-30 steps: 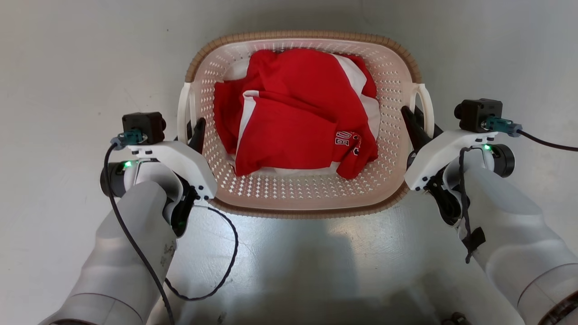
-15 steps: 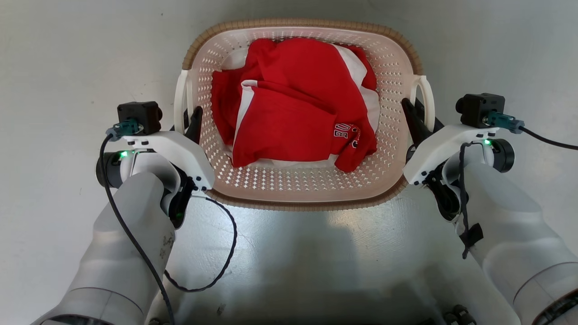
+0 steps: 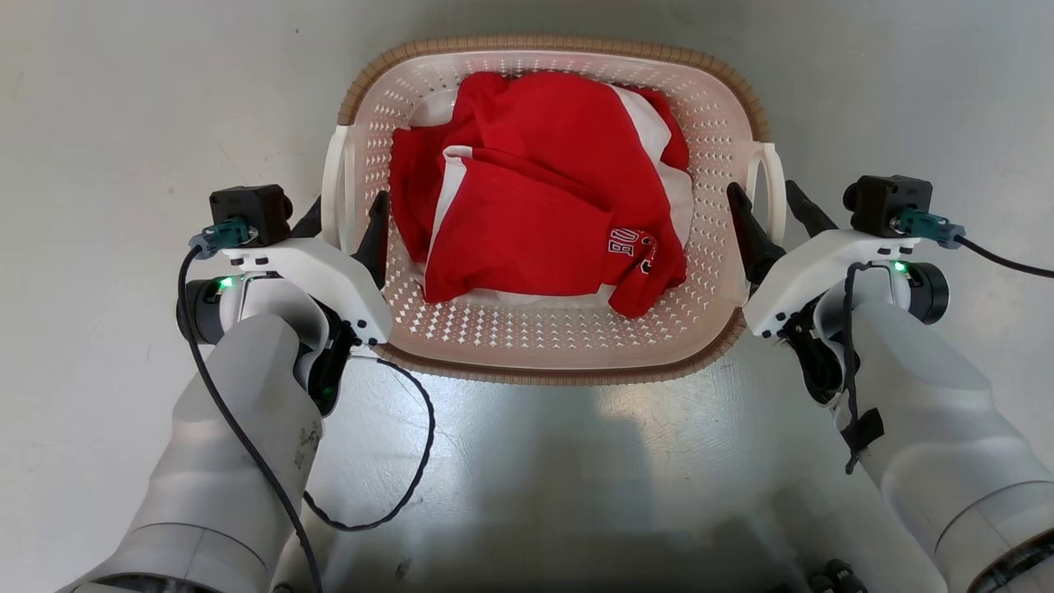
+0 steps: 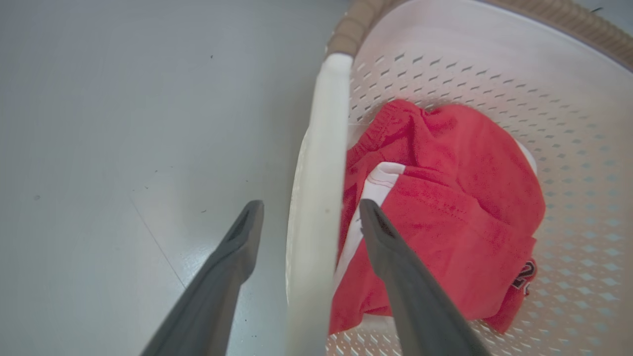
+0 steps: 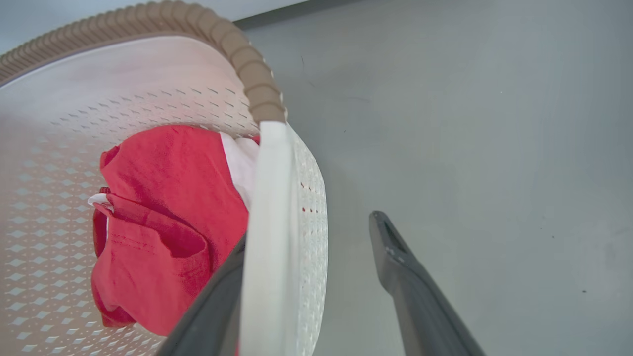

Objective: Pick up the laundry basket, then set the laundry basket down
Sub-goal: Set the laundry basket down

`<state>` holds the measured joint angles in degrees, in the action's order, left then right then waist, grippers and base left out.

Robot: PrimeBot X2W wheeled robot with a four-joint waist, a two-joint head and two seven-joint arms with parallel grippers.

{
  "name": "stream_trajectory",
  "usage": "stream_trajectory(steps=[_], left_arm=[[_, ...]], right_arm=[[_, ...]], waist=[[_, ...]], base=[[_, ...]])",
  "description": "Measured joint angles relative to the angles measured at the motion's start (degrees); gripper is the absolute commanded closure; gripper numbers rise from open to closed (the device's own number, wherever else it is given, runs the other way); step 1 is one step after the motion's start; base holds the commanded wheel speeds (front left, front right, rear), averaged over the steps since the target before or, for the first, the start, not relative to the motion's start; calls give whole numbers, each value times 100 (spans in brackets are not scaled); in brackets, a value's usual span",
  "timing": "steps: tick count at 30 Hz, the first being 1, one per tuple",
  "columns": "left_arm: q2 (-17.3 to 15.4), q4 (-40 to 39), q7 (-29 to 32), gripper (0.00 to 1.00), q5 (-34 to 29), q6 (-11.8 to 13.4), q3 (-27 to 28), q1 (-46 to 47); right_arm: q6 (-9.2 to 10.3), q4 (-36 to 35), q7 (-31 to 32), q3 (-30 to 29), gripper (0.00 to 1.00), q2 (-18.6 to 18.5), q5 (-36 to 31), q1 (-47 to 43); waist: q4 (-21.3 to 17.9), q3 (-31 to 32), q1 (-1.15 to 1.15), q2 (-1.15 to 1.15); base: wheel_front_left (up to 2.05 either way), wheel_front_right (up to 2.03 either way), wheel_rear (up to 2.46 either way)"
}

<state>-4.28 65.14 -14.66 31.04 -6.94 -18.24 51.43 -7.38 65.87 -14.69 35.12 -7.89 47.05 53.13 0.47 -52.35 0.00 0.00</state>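
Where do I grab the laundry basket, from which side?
Grip the laundry basket by its loops: left gripper on the left handle, right gripper on the right handle, from the near side. Each loop stands off the wall, so jaws straddle it.

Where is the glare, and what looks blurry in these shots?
Head view: glare patches on the glossy floor just before the laundry basket. Left wrist view: the close left handle is soft. Right wrist view: the right handle blurs likewise.
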Motion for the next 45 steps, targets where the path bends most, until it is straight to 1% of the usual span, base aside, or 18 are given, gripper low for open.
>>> stream_trajectory(steps=[7, 13, 14, 20, 24, 28, 29, 32, 33, 38, 41, 45], left_arm=[[25, -10, 0, 0, -70, -22, 183, -15], [8, -144, 0, 0, -254, -22, 302, -148], [-4, -263, 0, 0, -307, -22, 376, -362], [-82, -458, 0, 0, -347, -22, 428, -875], [-107, -748, 0, 0, -359, -22, 498, -1316], [-155, -1224, 1, 0, -614, -22, 556, -1773], [-148, -1458, 0, 0, -690, -22, 656, -1939], [-126, -1819, 0, 0, -744, -22, 884, -2290], [-108, -2022, 1, 0, -794, -22, 944, -2550], [-102, -2398, 0, 0, -896, -22, 1061, -2860], [-81, -2688, 0, 0, -943, -22, 1106, -3108], [-74, -3006, 0, 0, -959, -22, 1194, -3412]], right_arm=[[0, -18, 0, -127, 0, 45, -68, -31], [0, -47, 0, -207, 0, 115, -118, -267], [0, -75, 0, -336, 0, 137, -107, -458], [0, -298, 1, -398, 0, 171, -64, -787], [0, -722, 4, -554, 0, 152, -180, -1152], [0, -1138, 5, -827, 0, 105, -439, -1539], [0, -1313, 5, -959, 0, 113, -481, -1715], [0, -1649, 5, -1146, 0, 134, -682, -2095], [1, -1868, 5, -1280, 0, 132, -844, -2309], [1, -2193, 5, -1481, 0, 125, -1133, -2601], [1, -2420, 5, -1748, 0, 123, -1318, -2860], [1, -2669, 5, -1957, 0, 112, -1794, -3188]], waist=[[-32, 181, 0, 0], [-94, 515, 0, 0], [-133, 740, 0, 0], [-220, 1315, 0, 0], [-279, 1895, 0, 0], [-331, 2497, 0, 0], [-345, 2732, 0, 0], [-357, 3197, 0, 0], [-358, 3515, 0, 0], [-337, 3964, 0, 0], [-309, 4267, 0, 0], [-277, 4583, 0, 0]], base=[[0, 0, 0], [0, 0, 0], [0, 0, 0], [0, 0, 0], [0, 0, 0], [0, 0, 0], [0, 0, 0], [0, 0, 0], [0, 0, 0], [0, 0, 0], [0, 0, 0], [0, 0, 0]])
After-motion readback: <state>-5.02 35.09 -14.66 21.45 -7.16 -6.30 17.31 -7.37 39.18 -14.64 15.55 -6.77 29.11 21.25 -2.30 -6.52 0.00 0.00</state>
